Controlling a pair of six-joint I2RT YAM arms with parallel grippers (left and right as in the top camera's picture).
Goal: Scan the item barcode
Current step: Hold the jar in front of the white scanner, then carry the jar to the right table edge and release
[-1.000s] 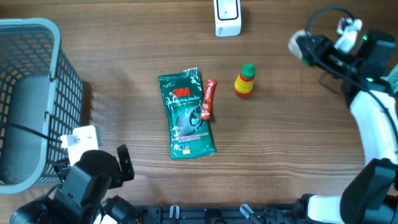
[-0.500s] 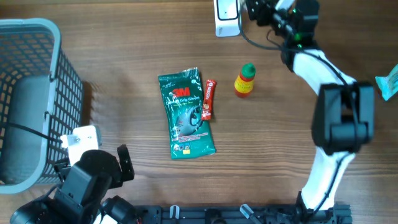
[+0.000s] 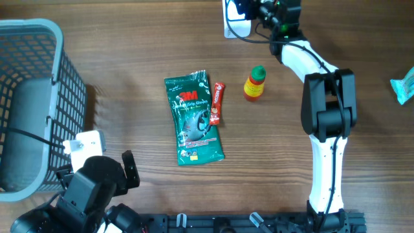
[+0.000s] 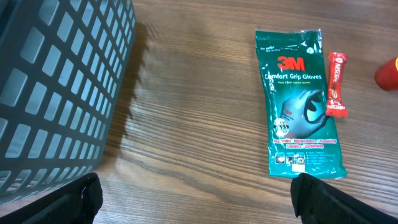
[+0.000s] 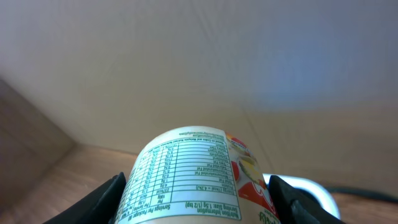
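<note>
My right gripper is shut on a cylindrical container whose label shows a nutrition table. Its black fingers press both sides of the container. In the overhead view the right gripper hovers at the table's far edge, just beyond the white scanner; I cannot make out the container there. My left gripper stands wide open with nothing between its fingers, well above the wood at the near left.
A green 3M gloves packet lies mid-table with a red sachet beside it. A small red-and-yellow bottle with a green cap stands to their right. A grey basket fills the left side. A teal packet lies at the right edge.
The right arm has swung from the far right of the table to the top centre, ending just beyond the scanner. The left arm and the table items have stayed put.
</note>
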